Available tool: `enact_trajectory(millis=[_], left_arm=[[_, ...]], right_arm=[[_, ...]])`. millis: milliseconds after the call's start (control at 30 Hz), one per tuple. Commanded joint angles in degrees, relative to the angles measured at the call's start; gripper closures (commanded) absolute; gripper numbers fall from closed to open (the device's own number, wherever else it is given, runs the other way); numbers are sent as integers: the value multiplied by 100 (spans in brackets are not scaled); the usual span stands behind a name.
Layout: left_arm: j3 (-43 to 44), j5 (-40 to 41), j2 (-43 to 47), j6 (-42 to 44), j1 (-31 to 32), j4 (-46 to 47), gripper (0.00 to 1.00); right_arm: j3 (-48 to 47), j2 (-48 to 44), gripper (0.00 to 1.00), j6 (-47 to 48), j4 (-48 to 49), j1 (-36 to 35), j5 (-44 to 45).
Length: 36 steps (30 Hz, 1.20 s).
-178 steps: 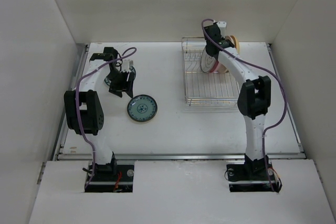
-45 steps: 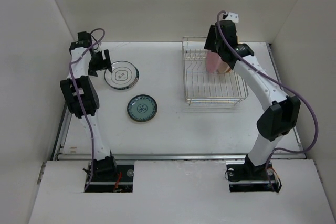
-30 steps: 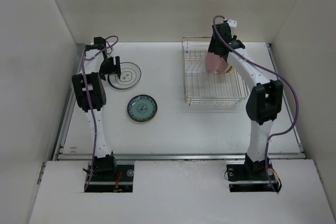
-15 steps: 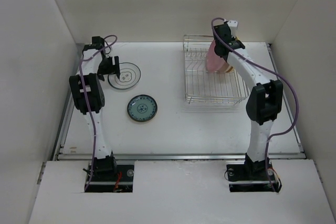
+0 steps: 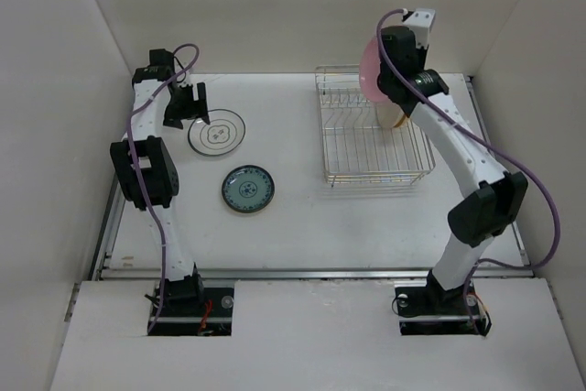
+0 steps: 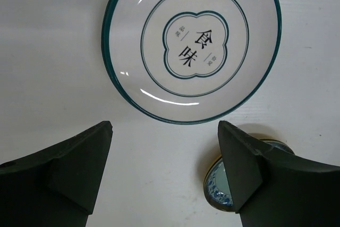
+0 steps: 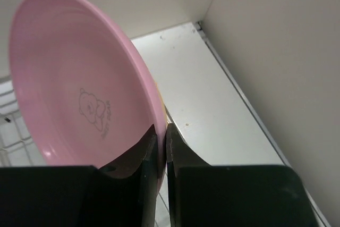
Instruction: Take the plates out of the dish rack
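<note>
1. The pale pink plate [image 7: 74,83] is clamped by its rim between the closed fingers of the right gripper [image 7: 158,137] and held on edge in the air above the far side of the dish rack [image 5: 366,148]
2. An orange-yellow plate [image 5: 400,119] is partly seen at the rack's far right, behind the arm
3. The left gripper [image 6: 164,127] is spread wide and empty above the table [image 5: 302,226] at the far left
4. The white ringed plate [image 6: 194,43] is laid flat on the table close to its fingers; the teal patterned plate [image 5: 247,190] is laid nearer

Bright, even, diffuse light; faint soft shadows; glare streaks on white plate [image 6: 192,46]; focus sharp.
</note>
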State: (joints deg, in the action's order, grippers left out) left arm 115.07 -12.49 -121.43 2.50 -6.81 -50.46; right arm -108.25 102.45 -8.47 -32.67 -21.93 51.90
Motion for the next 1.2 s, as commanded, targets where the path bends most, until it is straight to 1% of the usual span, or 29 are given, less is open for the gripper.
enact_trajectory(millis=[0, 33, 67, 133, 167, 200, 267, 300, 333, 400, 467, 567, 700, 833, 867, 900, 933, 1000, 1067, 1133, 1167], left_arm=[[-81, -227, 330, -22, 22, -280, 22], [-81, -280, 330, -22, 22, -280, 22], [-81, -280, 400, -22, 22, -333, 22], [-81, -332, 541, -22, 22, -333, 22], [-150, -333, 541, -22, 22, -333, 21], [-229, -333, 628, -22, 22, -333, 21], [-291, -385, 690, 30, 22, -333, 21], [-292, -386, 690, 31, 22, -333, 21], [-353, -386, 690, 92, 22, -394, 21], [-405, -386, 690, 145, 22, -395, 21], [-406, -333, 690, 145, 22, -395, 21], [-406, -271, 690, 207, 22, -395, 21], [-406, -271, 577, 268, 22, -447, 21], [-459, -333, 523, 268, 22, -447, 21], [-459, -333, 463, 268, 22, -447, 21], [-389, -333, 462, 268, 22, -447, 20], [-388, -333, 410, 268, 22, -447, 20], [-388, -447, 409, 268, 22, -447, 20], [-336, -447, 409, 268, 22, -500, 20], [-274, -447, 409, 268, 22, -666, 20], [-274, -447, 409, 268, 22, -719, 20]], right_arm=[[-258, -523, 100, 205, 567, -372, 628], [-258, -586, 100, 266, 638, -486, 472], [-50, -586, 100, 267, 752, -740, -17], [145, -613, 100, 451, 1155, -961, -695], [146, -517, 100, 451, 1157, -1092, -1395], [33, -359, 100, 451, 1157, -1094, -1776], [-318, 325, 100, 215, 912, -1155, -2313], [-755, 598, 100, 136, 798, -1207, -2760], [-977, 1131, 100, 31, 623, -1208, -2947], [-1373, 1609, 100, -286, 551, -1208, -3298], [-1751, 2135, 100, -610, 551, -1208, -3353], [-1963, 2602, 100, -831, 691, -1208, -3572], [-2043, 2929, 100, -1112, 691, -1208, -3555], [-1876, 3166, 99, -1288, 691, -1146, -4108], [-1876, 3167, 95, -1289, 691, -1094, -4318], [-1876, 3236, 89, -1341, 691, -1094, -4372], [-1876, 3237, 73, -1342, 552, -1094, -4373], [-1823, 3237, 56, -1394, 411, -1094, -4066], [-1823, 3115, 42, -1533, 165, -1032, -3907], [-1823, 2922, 40, -1588, -11, -980, -3714], [-1823, 2660, 38, -1640, -151, -980, -3652]])
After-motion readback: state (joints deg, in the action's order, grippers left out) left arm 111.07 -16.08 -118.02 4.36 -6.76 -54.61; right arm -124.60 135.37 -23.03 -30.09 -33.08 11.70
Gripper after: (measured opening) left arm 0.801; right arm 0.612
